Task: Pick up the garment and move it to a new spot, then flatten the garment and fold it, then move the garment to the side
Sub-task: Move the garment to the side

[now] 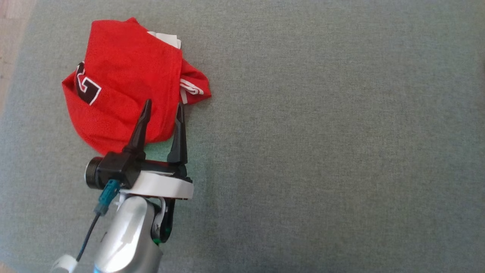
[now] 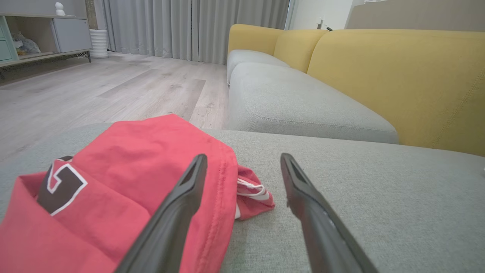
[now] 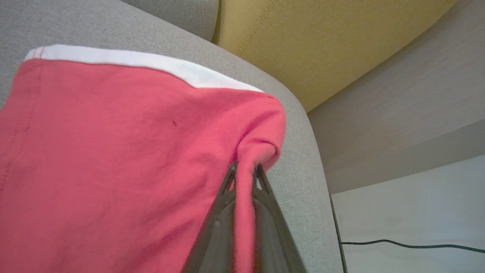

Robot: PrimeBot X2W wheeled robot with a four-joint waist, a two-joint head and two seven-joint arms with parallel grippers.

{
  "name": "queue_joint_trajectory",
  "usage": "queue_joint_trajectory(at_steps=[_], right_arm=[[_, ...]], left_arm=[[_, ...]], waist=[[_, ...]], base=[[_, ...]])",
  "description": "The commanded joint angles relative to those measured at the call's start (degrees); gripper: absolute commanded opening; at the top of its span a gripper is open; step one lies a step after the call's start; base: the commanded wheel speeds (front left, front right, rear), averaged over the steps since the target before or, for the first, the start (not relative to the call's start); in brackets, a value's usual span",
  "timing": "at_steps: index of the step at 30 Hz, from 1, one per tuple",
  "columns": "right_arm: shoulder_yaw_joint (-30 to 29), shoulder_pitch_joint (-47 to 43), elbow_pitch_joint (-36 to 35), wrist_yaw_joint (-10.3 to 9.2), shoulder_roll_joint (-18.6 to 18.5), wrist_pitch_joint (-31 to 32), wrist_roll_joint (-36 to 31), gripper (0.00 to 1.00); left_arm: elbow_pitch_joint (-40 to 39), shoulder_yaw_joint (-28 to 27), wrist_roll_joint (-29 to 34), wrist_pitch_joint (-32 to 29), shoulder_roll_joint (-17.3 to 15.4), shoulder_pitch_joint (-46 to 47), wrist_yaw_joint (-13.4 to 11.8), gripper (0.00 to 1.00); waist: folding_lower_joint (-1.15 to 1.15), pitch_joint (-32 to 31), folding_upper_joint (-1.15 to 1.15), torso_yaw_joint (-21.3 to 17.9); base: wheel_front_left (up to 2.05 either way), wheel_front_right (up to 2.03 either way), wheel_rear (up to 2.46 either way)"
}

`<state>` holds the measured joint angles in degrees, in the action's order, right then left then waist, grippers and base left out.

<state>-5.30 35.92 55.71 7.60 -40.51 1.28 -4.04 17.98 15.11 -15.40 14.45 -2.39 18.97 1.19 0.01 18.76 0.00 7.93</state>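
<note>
Your left gripper (image 1: 164,103) sits closest in the head view on its silver forearm, fingers spread wide apart, nothing between them. Grey cushion (image 1: 322,132) takes up nearly the whole head view, and you see a strip of wood floor (image 1: 11,45) along its left edge. Left wrist view gives you a yellow sofa (image 2: 398,76) with grey seats beyond the cushion, plus grey curtains (image 2: 189,26) at the back of the room. Red garment (image 1: 125,72) lies bunched in a heap at the cushion's upper left in the head view, near the left edge, just ahead of the left gripper. One left finger overlaps the heap's lower edge and the other runs along its right side over bare cushion. You can't tell if either finger touches the cloth. Right gripper (image 3: 245,166) in its own wrist view has fingers pressed nearly together, clamped on a fold of the red fabric that bulges over the tips. That pinch is close to the cushion's rounded edge. Smaller stuff: a dark letter patch (image 1: 86,86) with white outline on the heap's left side, a white band (image 3: 132,62) along the far edge of the cloth in the right wrist view, and a white-striped trim (image 1: 191,87) poking out at the right of the heap. Thin black cable (image 3: 409,244) on the floor, lower right of the right wrist view.
</note>
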Motion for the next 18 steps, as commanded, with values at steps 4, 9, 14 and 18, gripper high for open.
queue_joint_trajectory(at_steps=[4, 9, 14, 18], right_arm=[[-1.05, 0.12, -2.38, -0.11, -2.14, 0.12, -0.73, 0.00], [-2.91, -0.41, -3.85, -0.11, -0.34, 0.30, -2.19, 1.00], [-4.27, -0.50, -7.20, -0.11, 4.45, -0.58, -2.90, 1.00], [-3.90, -0.79, -10.74, -0.11, 9.08, -2.57, -1.96, 1.00]], left_arm=[[-1.73, -1.33, 0.18, 0.55, -0.49, 1.71, 0.05, 1.00], [-1.32, -1.32, -0.10, 0.55, -0.49, 1.32, -0.14, 1.00], [-0.85, -1.49, -0.02, 0.55, -0.49, -0.12, -0.31, 1.00], [-0.66, -1.98, 0.23, 0.55, -0.49, -1.56, -0.50, 1.00]], waist=[[-0.01, 0.21, 0.00, 0.13], [-0.01, -0.98, 0.00, -0.30], [-0.01, -5.09, 0.00, -1.49], [-0.01, -8.91, 0.00, -2.36]], base=[[0.00, 0.00, 0.00], [0.00, 0.00, 0.00], [0.00, 0.00, 0.00], [0.00, 0.00, 0.00]])
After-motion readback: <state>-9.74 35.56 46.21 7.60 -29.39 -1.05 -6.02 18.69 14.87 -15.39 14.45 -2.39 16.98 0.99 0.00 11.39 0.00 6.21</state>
